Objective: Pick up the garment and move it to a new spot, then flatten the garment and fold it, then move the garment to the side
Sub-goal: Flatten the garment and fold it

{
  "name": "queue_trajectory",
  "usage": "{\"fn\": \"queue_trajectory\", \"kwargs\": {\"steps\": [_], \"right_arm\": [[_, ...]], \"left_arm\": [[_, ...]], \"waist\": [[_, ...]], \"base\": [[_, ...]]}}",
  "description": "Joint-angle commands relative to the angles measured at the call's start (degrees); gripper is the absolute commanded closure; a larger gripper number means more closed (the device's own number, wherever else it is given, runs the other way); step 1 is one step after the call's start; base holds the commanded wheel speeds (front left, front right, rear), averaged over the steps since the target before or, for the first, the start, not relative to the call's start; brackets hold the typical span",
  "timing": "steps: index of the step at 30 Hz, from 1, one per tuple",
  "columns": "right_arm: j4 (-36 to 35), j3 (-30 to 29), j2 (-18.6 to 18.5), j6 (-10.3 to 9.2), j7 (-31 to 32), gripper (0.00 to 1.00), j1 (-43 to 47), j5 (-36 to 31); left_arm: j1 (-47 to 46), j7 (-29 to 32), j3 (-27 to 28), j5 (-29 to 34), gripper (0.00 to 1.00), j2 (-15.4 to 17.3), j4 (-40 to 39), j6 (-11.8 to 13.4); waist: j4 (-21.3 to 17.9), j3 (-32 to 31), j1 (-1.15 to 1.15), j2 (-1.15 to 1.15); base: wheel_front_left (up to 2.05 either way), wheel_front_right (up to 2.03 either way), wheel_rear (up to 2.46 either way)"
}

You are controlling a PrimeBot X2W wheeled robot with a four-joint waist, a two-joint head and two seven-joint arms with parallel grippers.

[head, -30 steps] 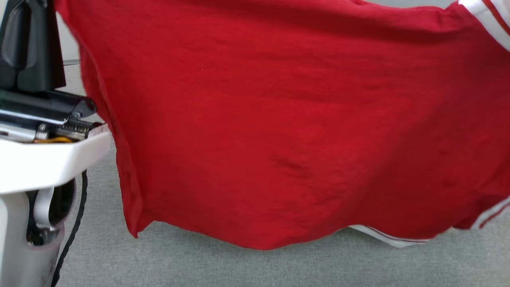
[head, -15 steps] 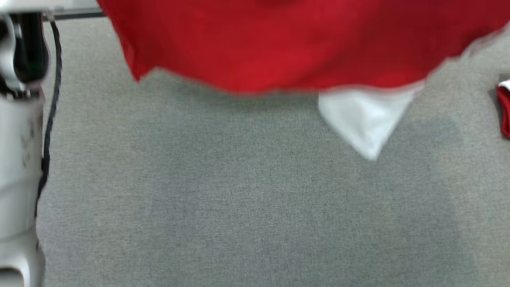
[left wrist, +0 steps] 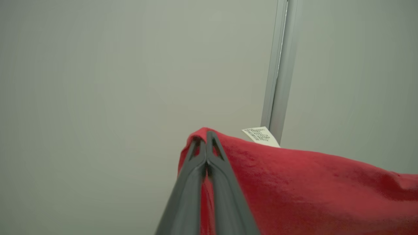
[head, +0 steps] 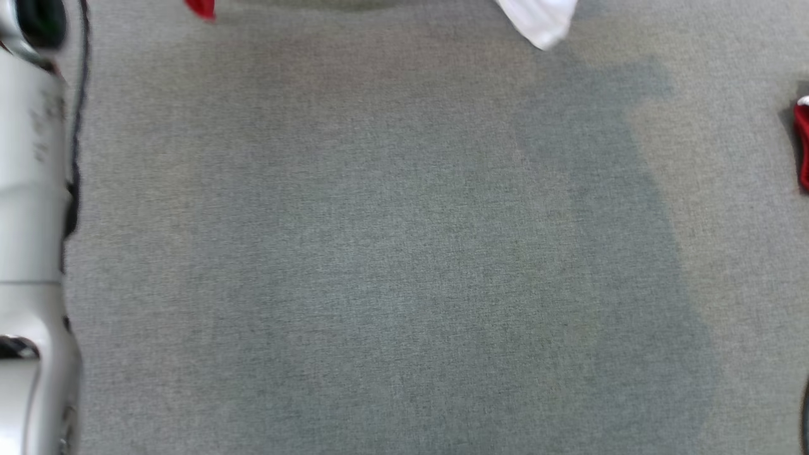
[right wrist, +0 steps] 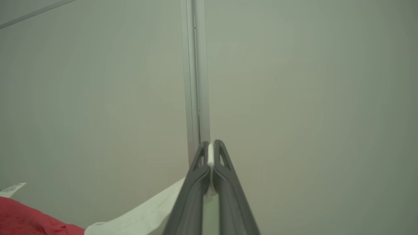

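The left gripper (left wrist: 206,143) pinches a red corner of the garment (left wrist: 310,186) beside its label (left wrist: 261,136), the right gripper (right wrist: 211,147) what may be a white sleeve edge, holding it aloft before a pale wall (left wrist: 98,81). Soft and light, it sags between them over the grey surface (head: 379,253); corners should give the surest hold

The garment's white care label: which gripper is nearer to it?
Left. The left gripper pinches the red garment right beside the care label; the right gripper grips its white edge, well away.
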Motion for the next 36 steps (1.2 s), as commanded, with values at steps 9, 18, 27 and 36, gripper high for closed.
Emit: {"fn": "queue_trajectory", "kwargs": {"steps": [9, 18, 27, 36], "right_arm": [[13.1, 10.0, 3.6, 0.00, -2.3, 1.00, 13.2, 8.9], [12.7, 10.8, 3.7, 0.00, -2.8, 1.00, 27.2, 15.5], [-3.7, 3.2, 0.3, 0.00, -2.8, 1.00, 53.0, 14.0], [-19.1, -6.5, 1.0, -0.01, -1.4, 1.00, 80.5, 8.3]], "left_arm": [[11.9, -0.2, 3.2, 0.2, 1.00, -3.8, 14.9, -2.4], [22.5, -0.2, 6.9, 0.3, 1.00, -5.8, 15.7, -3.6], [41.6, -0.2, 10.5, 2.7, 1.00, -7.4, 3.0, -4.3], [64.1, 0.1, 9.1, 3.2, 1.00, -6.9, -10.7, -4.3]], "waist": [[-1.8, 1.9, 0.00, 0.00], [-1.5, 0.8, 0.00, 0.00], [0.3, -5.2, 0.00, 0.00], [0.9, -13.0, 0.00, 0.00]], "base": [[0.00, 0.00, 0.00], [0.00, 0.00, 0.00], [0.00, 0.00, 0.00], [0.00, 0.00, 0.00]]}}
